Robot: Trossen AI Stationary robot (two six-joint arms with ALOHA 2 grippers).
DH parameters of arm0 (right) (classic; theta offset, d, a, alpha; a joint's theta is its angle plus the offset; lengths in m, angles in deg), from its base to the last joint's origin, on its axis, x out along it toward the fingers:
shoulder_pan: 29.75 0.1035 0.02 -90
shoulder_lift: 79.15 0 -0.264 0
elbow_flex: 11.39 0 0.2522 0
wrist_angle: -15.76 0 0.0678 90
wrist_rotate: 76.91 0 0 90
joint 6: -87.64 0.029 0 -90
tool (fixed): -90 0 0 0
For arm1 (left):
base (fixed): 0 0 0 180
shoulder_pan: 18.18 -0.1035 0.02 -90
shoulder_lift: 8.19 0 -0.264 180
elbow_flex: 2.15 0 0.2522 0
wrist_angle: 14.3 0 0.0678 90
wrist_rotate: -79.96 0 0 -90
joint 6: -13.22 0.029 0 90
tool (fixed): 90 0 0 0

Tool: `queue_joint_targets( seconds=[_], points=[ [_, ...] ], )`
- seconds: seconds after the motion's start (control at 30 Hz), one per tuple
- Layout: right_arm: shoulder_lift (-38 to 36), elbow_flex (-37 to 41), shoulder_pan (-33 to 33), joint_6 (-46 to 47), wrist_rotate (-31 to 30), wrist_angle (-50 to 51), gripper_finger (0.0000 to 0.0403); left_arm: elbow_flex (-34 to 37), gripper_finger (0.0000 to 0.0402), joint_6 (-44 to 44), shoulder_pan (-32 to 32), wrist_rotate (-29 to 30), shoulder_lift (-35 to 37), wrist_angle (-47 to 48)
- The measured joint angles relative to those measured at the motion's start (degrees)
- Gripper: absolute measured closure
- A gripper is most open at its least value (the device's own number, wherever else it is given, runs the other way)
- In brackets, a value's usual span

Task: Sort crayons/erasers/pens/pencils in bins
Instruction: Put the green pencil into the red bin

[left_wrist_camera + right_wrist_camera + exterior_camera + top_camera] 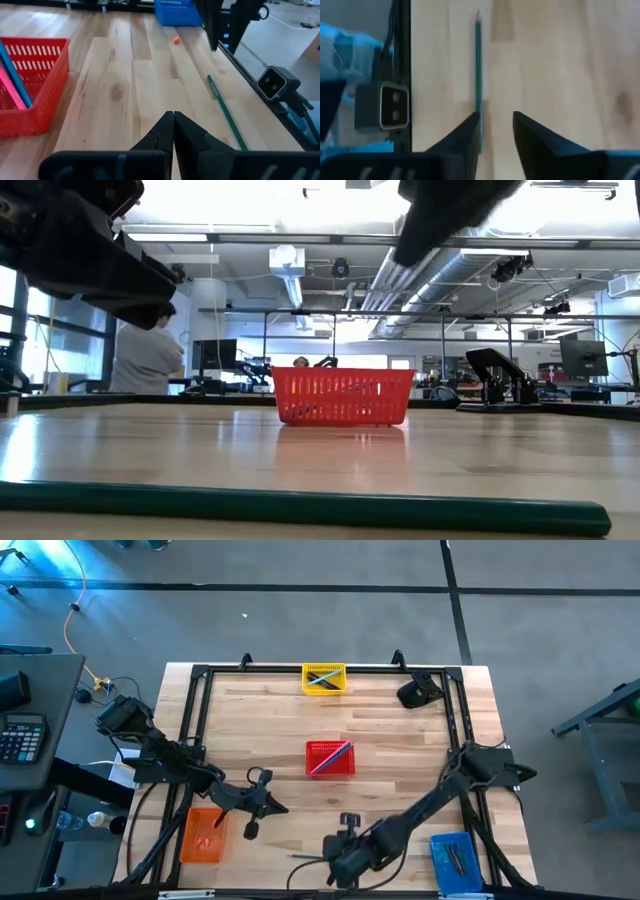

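Green pencil (300, 507) on wooden table (200, 450), right hand (496, 131) parted, empty, left hand (173, 131) closed, empty.

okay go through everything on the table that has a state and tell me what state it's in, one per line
left claw: shut, empty, above bare table
right claw: open, at the green pencil's end
green pencil: flat on table, unsorted
eraser: loose on table near blue bin
red bin: holds pencils
yellow bin: holds pencils
orange bin: holds small red-orange pieces
blue bin: holds dark sticks

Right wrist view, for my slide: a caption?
Right claw open over the table, green pencil beside one finger.
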Motion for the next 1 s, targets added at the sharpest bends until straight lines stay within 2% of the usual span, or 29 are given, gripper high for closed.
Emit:
queue_joint_targets(
  seconds=[0.13,0.4,0.6,0.8,1.0],
  points=[
    [4.72,-3.33,1.17,1.08,2.58,1.9,0.0269,-0.02,0.0401,-0.47,0.36,-0.14,0.01,-0.24],
    [9.15,-5.11,2.3,6.53,4.01,5.27,0.0267,-0.02,0.0401,-0.9,1.56,-0.15,0.0,-0.3],
    [11.32,-5.11,2.14,6.31,4.4,5.78,0.0273,-0.02,0.0401,-1.43,2.17,-0.08,-0.01,-0.61],
    [12.16,-5.39,2.01,4.78,5.54,5.83,0.0307,-0.02,0.0401,-1.42,2.24,0.0,0.01,-0.62],
    [12.23,-5.33,1.94,4.41,5.51,6.06,0.0371,-0.02,0.0401,-3.95,2.23,2.74,0.01,-0.67]
  ],
)
